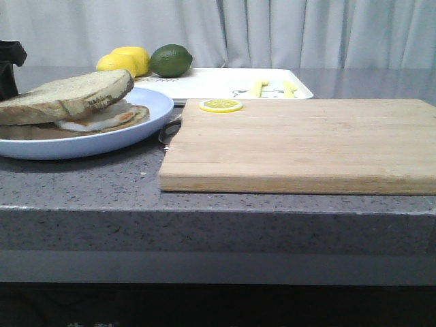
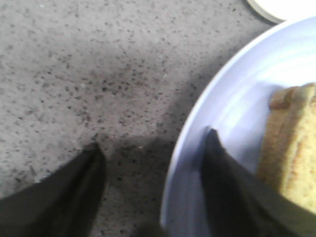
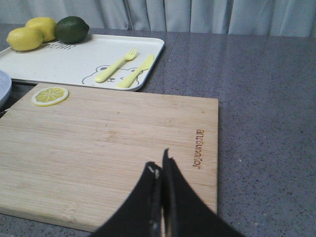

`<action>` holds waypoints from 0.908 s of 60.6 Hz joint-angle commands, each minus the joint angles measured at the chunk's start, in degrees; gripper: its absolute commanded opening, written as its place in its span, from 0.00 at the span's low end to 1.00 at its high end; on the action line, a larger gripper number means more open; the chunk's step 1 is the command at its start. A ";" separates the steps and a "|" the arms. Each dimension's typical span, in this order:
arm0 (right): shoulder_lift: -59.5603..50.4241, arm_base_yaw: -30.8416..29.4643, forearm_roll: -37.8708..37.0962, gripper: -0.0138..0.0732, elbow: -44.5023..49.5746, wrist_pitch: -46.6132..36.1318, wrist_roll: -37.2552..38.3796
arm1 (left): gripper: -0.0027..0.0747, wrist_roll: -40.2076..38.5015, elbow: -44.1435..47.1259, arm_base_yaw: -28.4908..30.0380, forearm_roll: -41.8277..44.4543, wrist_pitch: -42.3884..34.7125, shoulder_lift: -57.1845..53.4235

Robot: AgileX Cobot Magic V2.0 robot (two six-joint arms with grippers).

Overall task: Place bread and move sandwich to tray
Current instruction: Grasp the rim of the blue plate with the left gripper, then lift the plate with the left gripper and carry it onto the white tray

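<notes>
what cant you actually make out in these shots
- Front view: the sandwich filling is mostly hidden under the top slice, and the blue plate is cut off by the left edge.
- Front view: most of the tray surface is foreshortened behind the cutting board.
- Left wrist view: blurred; the left gripper straddles the plate rim, contact unclear.
- Right wrist view: the burned-in lettering on the board is too small to read.

The plate [image 1: 82, 139] runs off frame; the egg [image 1: 92, 121] seems mostly hidden under toast.
</notes>
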 commanded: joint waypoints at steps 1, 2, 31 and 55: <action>0.51 -0.31 0.34 0.07 -1.46 -4.70 -0.37 | 0.31 -0.03 -1.60 -0.35 -0.78 -0.18 -1.80; 0.51 -0.31 0.34 0.07 -1.46 -4.70 -0.37 | 0.27 -0.03 -1.60 -0.35 -0.78 0.17 -1.80; 0.51 -0.31 0.65 0.07 -1.46 -4.74 -0.37 | 0.01 5.63 -11.16 4.75 -16.04 12.81 -5.31; 0.51 -0.31 0.90 0.07 -1.46 -4.93 -0.37 | 0.01 7.54 -31.30 2.99 -24.75 18.51 1.40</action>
